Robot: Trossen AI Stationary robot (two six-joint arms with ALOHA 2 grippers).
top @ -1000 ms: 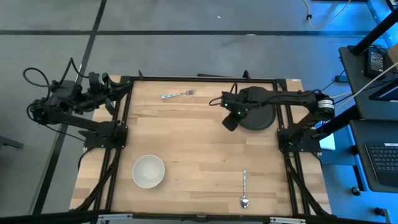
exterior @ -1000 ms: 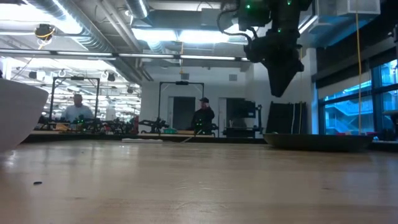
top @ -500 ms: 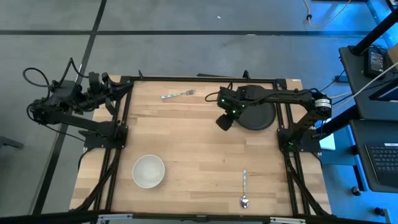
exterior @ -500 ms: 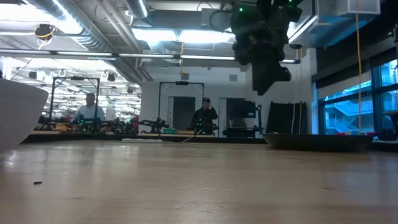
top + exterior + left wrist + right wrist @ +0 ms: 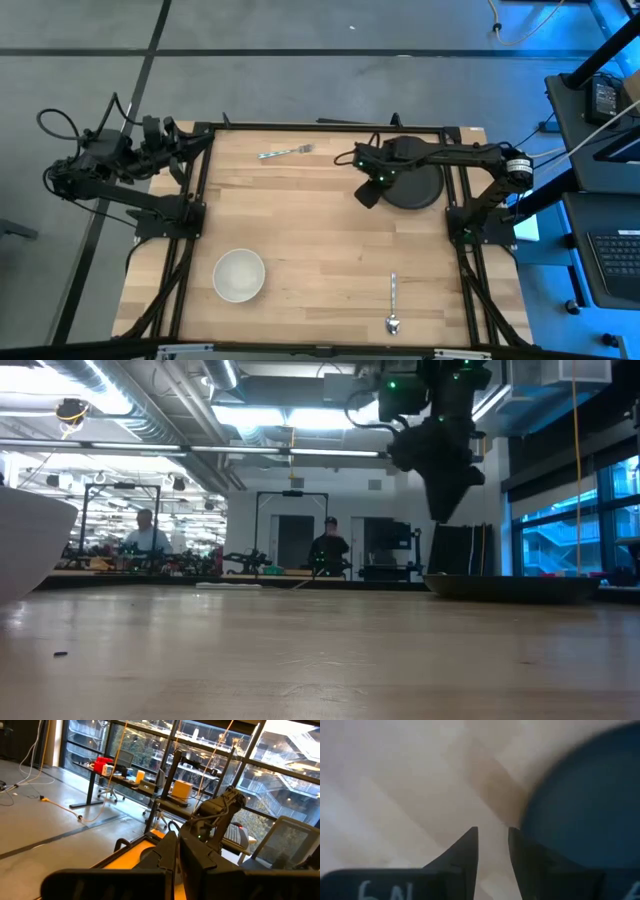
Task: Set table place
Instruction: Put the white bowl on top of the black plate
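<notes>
right gripper point(image 5: 367, 197) hangs upper right of frame, fingers point(image 5: 465, 851) parted and gripping nothing, black plate point(image 5: 413, 178) just beside them to the right; left gripper point(image 5: 178, 851) clenched, far off.

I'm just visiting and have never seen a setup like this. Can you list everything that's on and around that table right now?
table: one, pale wood with black frame rails, centre of the high view.
plate: one, black, right side toward the far edge.
bowl: one, white, near left part.
fork: one, silver, far edge, left of centre.
spoon: one, silver, near right part.
people: two, one in dark clothes, one in a light shirt, far back in the room in the low view.
right gripper: one, dark, open, raised above the table beside the plate's left rim.
left gripper: one, dark, shut, waiting at the table's far left corner.
</notes>
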